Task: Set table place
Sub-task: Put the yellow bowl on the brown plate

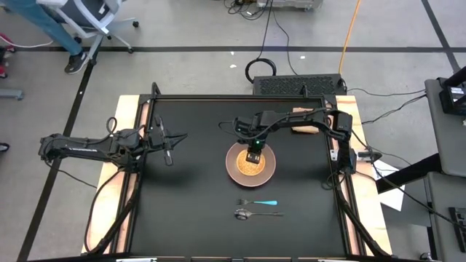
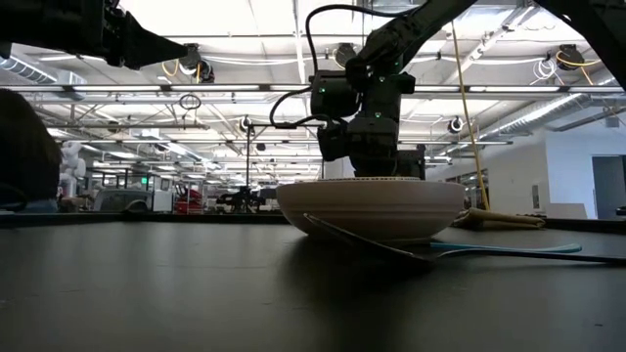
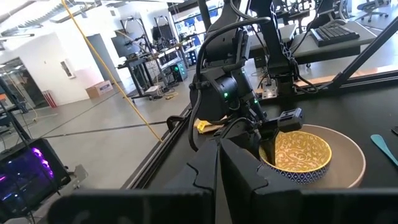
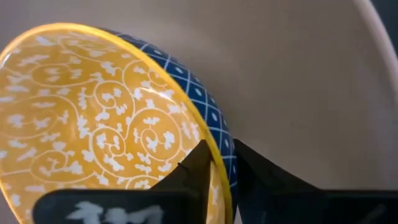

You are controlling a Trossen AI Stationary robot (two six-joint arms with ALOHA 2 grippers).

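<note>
A yellow bowl (image 3: 303, 154) with a blue patterned outside stands in a wide tan plate (image 1: 269, 172) at the middle of the black table (image 1: 196, 196). My right gripper (image 1: 253, 153) reaches in from the right and is shut on the bowl's rim; it also shows in the low view (image 2: 369, 164). My left gripper (image 1: 169, 154) hangs shut and empty over the table's left part. A fork with a light-blue handle (image 1: 260, 202) and a metal spoon (image 1: 255, 214) lie flat on the table, nearer than the plate. My right gripper holds the bowl by its rim (image 4: 219, 149) on the side toward the table's far edge. One finger (image 4: 196, 168) is inside the bowl and one (image 4: 255, 171) is outside against the blue wall. The fingers point down from above. The bowl sits level inside the plate.
A small tan mat (image 1: 304, 121) lies at the far right corner of the table. Light wooden boards (image 1: 125, 124) run along the left and right sides. Bare tabletop lies left of the plate and near the front edge.
</note>
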